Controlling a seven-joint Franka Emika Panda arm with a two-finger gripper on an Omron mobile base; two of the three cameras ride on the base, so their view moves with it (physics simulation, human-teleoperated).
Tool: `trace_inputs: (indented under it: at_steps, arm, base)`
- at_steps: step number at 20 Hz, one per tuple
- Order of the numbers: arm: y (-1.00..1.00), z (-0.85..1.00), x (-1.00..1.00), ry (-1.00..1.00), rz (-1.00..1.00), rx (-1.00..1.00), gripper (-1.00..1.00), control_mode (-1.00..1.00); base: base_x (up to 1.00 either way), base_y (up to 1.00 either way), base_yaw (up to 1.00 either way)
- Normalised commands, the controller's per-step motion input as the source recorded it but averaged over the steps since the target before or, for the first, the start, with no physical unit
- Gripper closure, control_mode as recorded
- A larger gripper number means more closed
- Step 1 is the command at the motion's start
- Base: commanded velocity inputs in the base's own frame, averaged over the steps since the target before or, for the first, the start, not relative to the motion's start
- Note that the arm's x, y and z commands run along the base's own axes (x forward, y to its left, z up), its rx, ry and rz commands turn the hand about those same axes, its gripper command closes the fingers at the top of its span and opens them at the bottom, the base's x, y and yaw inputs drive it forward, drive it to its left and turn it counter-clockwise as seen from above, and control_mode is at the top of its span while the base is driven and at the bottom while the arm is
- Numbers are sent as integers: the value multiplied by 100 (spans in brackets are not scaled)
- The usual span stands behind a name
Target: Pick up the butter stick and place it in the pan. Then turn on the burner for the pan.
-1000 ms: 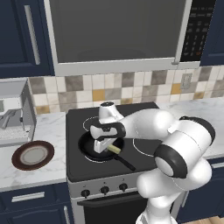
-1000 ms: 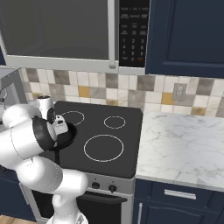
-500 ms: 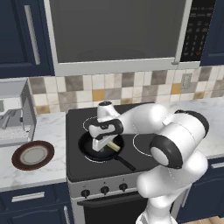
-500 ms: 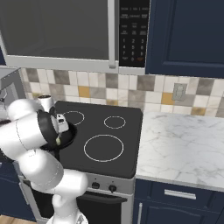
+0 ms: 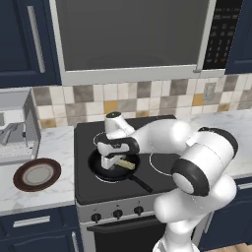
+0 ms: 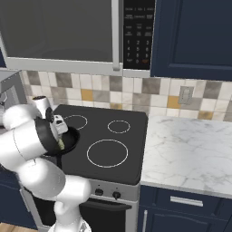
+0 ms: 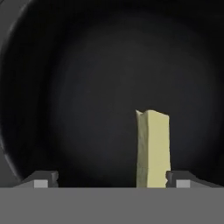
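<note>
Pincer [image 5: 116,161] low over the pan [image 5: 106,170] on the cooktop's near left. Tips spread wide, released. Butter stick [image 7: 152,148] lies inside the pan against the right tip. Brown-rimmed plate [image 5: 37,174] on the left counter [image 5: 29,192].

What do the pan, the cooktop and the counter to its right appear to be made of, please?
The pan: black with a matte, dull interior, probably coated metal; no shine shows in the hand view.
The cooktop: flat glossy black with thin white ring markings, which looks like glass.
The counter: white with grey veining, resembling polished marble or a stone imitation; the rendering leaves that open.
</note>
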Motion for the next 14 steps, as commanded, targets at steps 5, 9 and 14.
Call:
trace_inputs:
  at_steps: [5,9,14]
  arm:
    - [9,36,-25,-13,0,-9,-100,-100]
    - [21,39,-48,-15,0,-7,-100,-100]
    - [37,22,-74,-16,0,-11,-100,-100]
  base:
    - [0,0,0]
    - [0,0,0]
    - [0,0,0]
